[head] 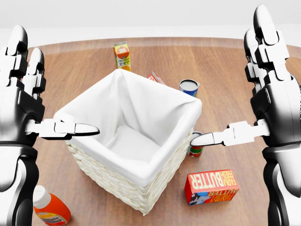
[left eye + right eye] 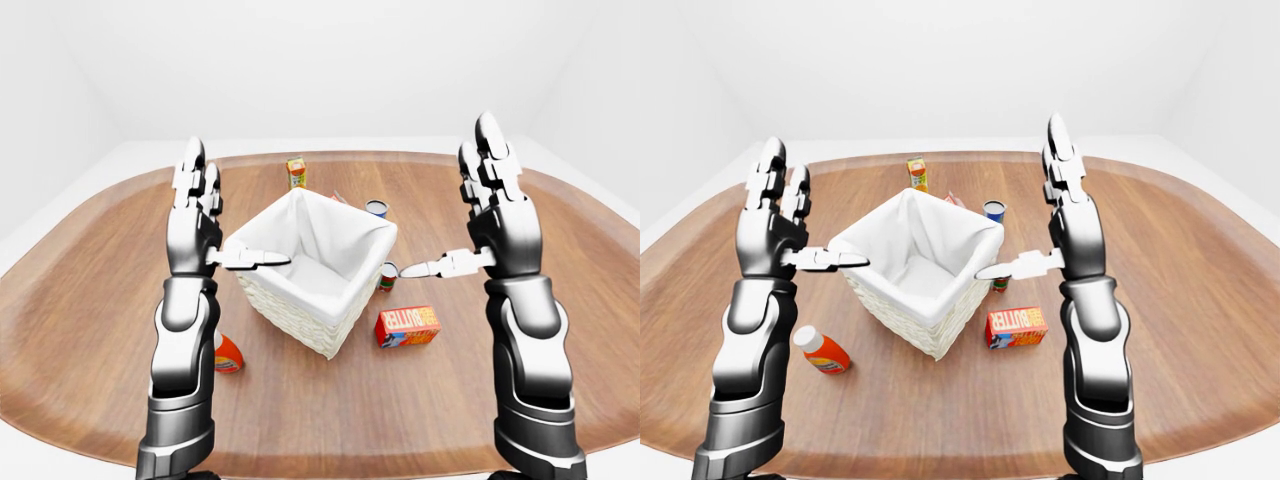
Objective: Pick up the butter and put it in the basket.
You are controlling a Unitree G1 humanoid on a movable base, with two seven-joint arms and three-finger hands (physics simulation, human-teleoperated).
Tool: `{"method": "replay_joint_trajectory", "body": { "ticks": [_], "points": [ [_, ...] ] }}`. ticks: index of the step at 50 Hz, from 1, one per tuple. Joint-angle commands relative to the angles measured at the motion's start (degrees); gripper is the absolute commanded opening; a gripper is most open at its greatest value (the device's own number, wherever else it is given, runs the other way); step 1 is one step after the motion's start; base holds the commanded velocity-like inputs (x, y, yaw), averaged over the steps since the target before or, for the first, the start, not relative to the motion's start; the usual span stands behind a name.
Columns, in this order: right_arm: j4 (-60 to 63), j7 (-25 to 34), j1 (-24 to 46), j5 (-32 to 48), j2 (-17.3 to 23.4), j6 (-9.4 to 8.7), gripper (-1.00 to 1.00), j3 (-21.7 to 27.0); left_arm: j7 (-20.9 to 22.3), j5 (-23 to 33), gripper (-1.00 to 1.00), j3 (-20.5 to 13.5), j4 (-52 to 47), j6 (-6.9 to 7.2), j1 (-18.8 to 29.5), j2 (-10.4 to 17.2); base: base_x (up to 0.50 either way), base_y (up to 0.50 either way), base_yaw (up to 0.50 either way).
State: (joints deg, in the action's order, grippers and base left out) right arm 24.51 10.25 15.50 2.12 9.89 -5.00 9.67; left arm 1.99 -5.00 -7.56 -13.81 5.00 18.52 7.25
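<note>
The butter point(image 1: 211, 186) is a red and orange box lying flat on the wooden table point(image 1: 235, 70), at the lower right of the head view, just right of the basket. The basket point(image 1: 141, 174) is white wicker with a white cloth lining, empty inside, in the middle. My left hand point(image 1: 35, 94) is raised and open to the left of the basket, thumb pointing over its rim. My right hand point(image 1: 254, 94) is raised and open to the right of the basket, above the butter and apart from it, holding nothing.
An orange juice carton point(image 1: 122, 55) stands above the basket. A blue-labelled can point(image 1: 189, 87) stands at its upper right, a small can point(image 1: 195, 149) by its right corner, a red packet point(image 1: 155, 77) behind its rim. An orange bottle point(image 1: 49, 209) lies at the lower left.
</note>
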Motion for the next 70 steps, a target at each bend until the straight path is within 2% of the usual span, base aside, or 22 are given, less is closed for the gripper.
{"method": "replay_joint_trajectory", "body": {
  "ticks": [1, 10, 17, 19, 38, 48, 59, 70],
  "points": [
    [-0.94, 3.50, -3.42, 3.57, 1.75, 0.00, 1.00, 0.45, 0.38, -0.11, 1.00, -0.17, 0.82, 0.00, -0.52, 0.08, 0.00, 0.00, 0.00],
    [-3.13, 13.76, -6.85, 11.60, 3.71, 0.00, 1.00, 1.28, 0.57, -0.17, 1.00, -0.37, 2.06, 0.00, -0.50, 0.21, 0.00, 0.00, 0.00],
    [-2.56, 17.40, -8.24, 19.08, 4.00, 0.00, 1.00, 2.24, 0.50, -0.31, 1.00, -0.42, 3.03, 0.00, -0.34, 0.37, 0.00, 0.00, 0.00],
    [-3.14, 16.55, -8.18, 21.88, 3.88, 0.00, 1.00, 2.37, 0.55, -0.25, 1.00, -0.39, 3.24, 0.00, -0.37, 0.38, 0.00, 0.00, 0.00],
    [-5.88, 25.32, -8.01, 41.63, 4.26, 0.00, 1.00, 0.73, 0.78, -1.12, 1.00, -1.22, 4.32, 0.00, -0.46, 0.95, 0.00, 0.00, 0.00],
    [-17.59, 23.69, -4.97, 49.36, 4.17, 0.00, 1.00, -1.54, 1.10, -1.57, 1.00, -1.60, 3.97, 0.00, -0.74, 1.32, 0.00, 0.00, 0.00],
    [-32.15, 16.91, -1.18, 59.34, 3.50, 0.00, 1.00, -5.52, 1.04, -1.35, 1.00, -1.59, 4.56, 0.00, -0.60, 1.38, 0.00, 0.00, 0.00],
    [-41.59, 11.92, 1.88, 64.69, 2.71, 0.00, 1.00, -7.17, 1.13, -1.15, 1.00, -1.58, 5.52, 0.00, -0.54, 1.40, 0.00, 0.00, 0.00]
  ]
}}
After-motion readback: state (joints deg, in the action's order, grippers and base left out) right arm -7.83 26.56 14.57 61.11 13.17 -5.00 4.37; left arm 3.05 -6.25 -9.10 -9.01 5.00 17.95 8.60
